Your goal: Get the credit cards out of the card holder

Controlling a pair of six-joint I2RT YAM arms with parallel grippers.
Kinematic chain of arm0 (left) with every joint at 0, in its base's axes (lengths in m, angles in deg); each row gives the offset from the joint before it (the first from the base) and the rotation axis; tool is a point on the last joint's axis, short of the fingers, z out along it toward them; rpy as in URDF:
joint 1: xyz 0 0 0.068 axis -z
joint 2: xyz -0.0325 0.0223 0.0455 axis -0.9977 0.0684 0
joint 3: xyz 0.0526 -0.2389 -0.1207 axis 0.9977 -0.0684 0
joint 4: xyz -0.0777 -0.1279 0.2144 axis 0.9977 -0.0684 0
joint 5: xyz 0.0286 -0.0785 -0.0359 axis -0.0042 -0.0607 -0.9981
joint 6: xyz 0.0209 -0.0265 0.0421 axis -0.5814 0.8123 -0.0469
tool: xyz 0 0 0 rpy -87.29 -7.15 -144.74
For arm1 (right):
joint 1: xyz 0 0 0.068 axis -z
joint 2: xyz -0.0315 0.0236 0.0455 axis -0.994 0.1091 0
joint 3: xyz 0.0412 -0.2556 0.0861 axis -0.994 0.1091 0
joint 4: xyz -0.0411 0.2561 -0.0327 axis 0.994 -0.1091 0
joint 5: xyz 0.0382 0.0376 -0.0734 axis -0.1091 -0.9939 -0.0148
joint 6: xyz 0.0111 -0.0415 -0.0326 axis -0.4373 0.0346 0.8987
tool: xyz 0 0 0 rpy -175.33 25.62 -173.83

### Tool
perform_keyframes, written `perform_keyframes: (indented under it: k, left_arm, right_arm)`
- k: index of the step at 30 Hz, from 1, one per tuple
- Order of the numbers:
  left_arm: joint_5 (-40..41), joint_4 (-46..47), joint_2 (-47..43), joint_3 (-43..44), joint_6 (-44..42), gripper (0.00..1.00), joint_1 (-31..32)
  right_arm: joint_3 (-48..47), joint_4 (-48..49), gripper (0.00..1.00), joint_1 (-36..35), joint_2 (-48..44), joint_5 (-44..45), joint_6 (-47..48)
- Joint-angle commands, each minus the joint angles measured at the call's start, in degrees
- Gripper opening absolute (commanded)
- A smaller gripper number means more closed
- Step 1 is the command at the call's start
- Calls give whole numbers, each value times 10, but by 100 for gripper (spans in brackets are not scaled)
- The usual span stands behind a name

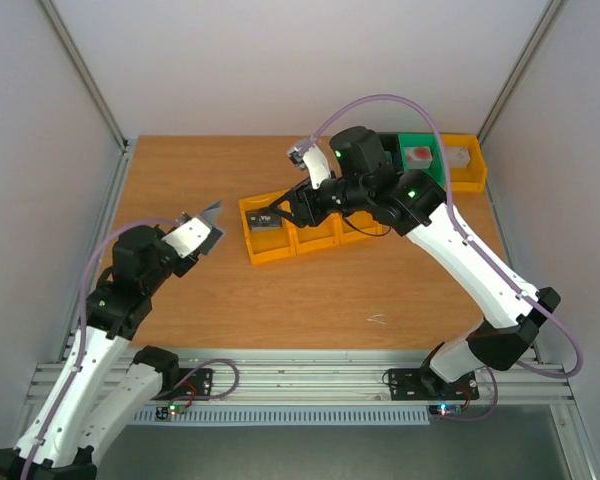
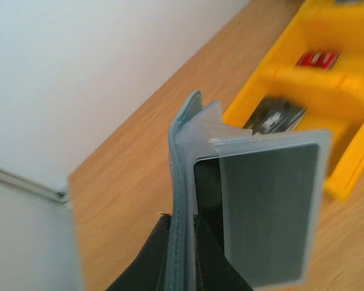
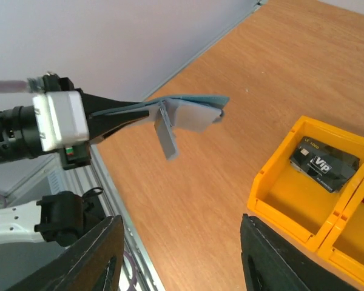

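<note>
Your wooden table has white walls on three sides. The left arm reaches up over its near-left part. The right arm stretches from the near right across to the middle. A row of yellow bins sits mid-table, slanting toward the far right. A green bin and one more yellow one stand there, by the back edge.

The holder is off the table, in the air to the left of the row and apart from it. Your left gripper is clamped tight on its blue edge, and the clear sleeves fan out from it. In the right wrist view, one sleeve hangs loose. A dark patch shows behind the front sleeve, but you cannot tell whether it is a card.

Your right gripper has its fingers wide apart with nothing between them, and it hangs over the left end of the row.

The dark card, printed "Vip", lies flat in the leftmost bin. The red card lies in the next bin over.
</note>
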Motion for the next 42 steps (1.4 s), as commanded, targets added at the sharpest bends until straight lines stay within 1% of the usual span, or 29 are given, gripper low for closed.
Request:
perform_keyframes:
  k: [1, 2, 3, 5, 6, 7, 9, 10, 11, 12, 13, 15, 17, 19, 22, 23, 24, 25, 27, 29, 33, 39, 41, 42]
  left_arm:
    - [101, -5, 1, 30, -199, 0, 7]
    - [87, -22, 2, 43, -193, 0, 6]
    - [55, -48, 3, 63, -156, 0, 6]
    - [-31, -94, 8, 100, -67, 0, 5]
    - [-70, -108, 12, 112, 6, 0, 5]
    - [-109, -115, 15, 119, 45, 0, 4]
    - [-134, -122, 19, 123, 136, 0, 4]
    - [-137, -126, 21, 126, 158, 0, 4]
    - [-135, -128, 21, 127, 178, 0, 3]
    - [-129, -130, 21, 132, 188, 0, 2]
    - [-121, -132, 22, 135, 197, 0, 2]
    - [-102, -133, 23, 144, 201, 0, 1]
    - [-95, -128, 26, 149, 206, 0, 1]
    - [-108, -119, 25, 151, 216, 0, 1]
    - [-152, -107, 16, 150, 242, 0, -1]
    - [-184, -102, 11, 151, 259, 0, -2]
    - [-211, -98, 5, 150, 270, 0, -4]
    - [-238, -92, -2, 149, 283, 0, -6]
    - [-293, -79, -19, 144, 300, 0, -9]
    - [-342, -57, -37, 137, 310, 0, -11]
    - [-430, -1, -58, 127, 358, 0, -12]
    - [-529, 76, -63, 118, 404, 0, -13]
    - [-535, 94, -64, 114, 417, 0, -14]
    - [-535, 99, -62, 115, 424, 0, -13]
  right_arm:
    - [9, 9, 55, -3, -14, -6, 20]
    - [10, 14, 55, -3, -13, -18, 20]
    - [11, 22, 56, -3, -12, -32, 19]
    - [18, 40, 58, -3, -12, -63, 17]
    - [23, 51, 59, -3, -14, -81, 16]
    - [28, 64, 60, -4, -16, -99, 13]
    - [45, 97, 63, -11, -20, -110, -2]
    - [56, 117, 64, -20, -21, -107, -13]
    - [66, 129, 66, -29, -22, -95, -12]
    - [69, 132, 71, -44, -19, -71, -7]
    - [67, 126, 77, -58, -15, -37, -2]
    - [59, 125, 97, -85, -2, 35, -11]
    - [49, 142, 98, -110, 15, 75, -29]
    - [34, 146, 98, -137, 35, 125, -28]
    - [18, 128, 99, -144, 69, 184, -22]
    - [18, 121, 99, -141, 73, 190, -15]
    - [20, 118, 99, -133, 73, 175, -10]
    - [26, 122, 98, -118, 66, 139, -13]
    - [65, 160, 98, -88, 37, 46, -17]
    - [90, 195, 98, -74, 5, -13, 5]
    - [108, 186, 98, -55, -34, -145, 60]
    - [95, 110, 98, -49, -52, -224, 105]
    - [87, 101, 98, -49, -53, -263, 109]
    - [79, 93, 97, -49, -51, -283, 110]
